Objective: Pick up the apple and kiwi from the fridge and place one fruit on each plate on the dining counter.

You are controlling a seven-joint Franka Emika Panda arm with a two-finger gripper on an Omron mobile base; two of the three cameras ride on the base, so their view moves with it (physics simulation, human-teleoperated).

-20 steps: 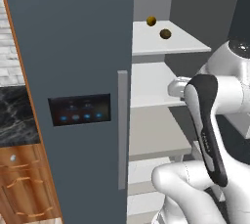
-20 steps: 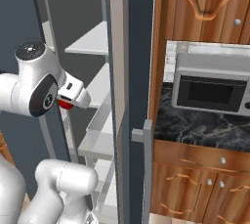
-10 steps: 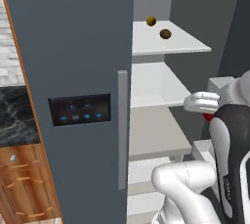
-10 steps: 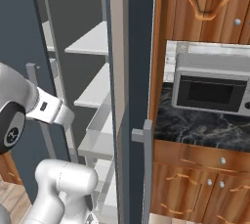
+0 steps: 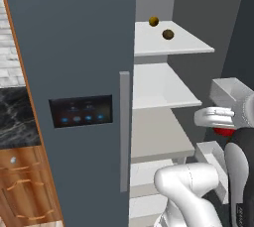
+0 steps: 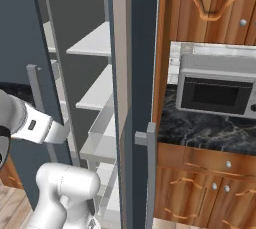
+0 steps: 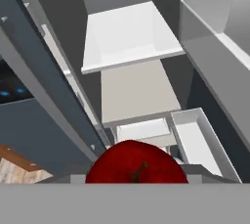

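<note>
The glossy red apple point(image 7: 136, 165) sits low in the hand view, and a red sliver of the apple point(image 5: 224, 132) peeks out under the white hand in the left base view. My gripper point(image 5: 222, 126) is shut on it, in front of the open fridge point(image 5: 168, 87), level with the lower shelves. The dull olive-brown kiwi point(image 5: 168, 34) rests on the top shelf point(image 5: 183, 47), far above the gripper. A smaller yellowish round fruit point(image 5: 154, 21) lies just behind it. Plates and dining counter are out of view.
The fridge's shut left door point(image 5: 74, 47) carries the black panel point(image 5: 81, 111) and a grey handle point(image 5: 124, 132). Pale door bins point(image 7: 219, 42) hang to the right. A microwave point(image 6: 216, 90) stands on a marble wall counter point(image 6: 200, 132) beside the fridge.
The hand with the apple has drawn back from the shelves, moving right and down in the left base view. The kiwi has stayed on its shelf.
</note>
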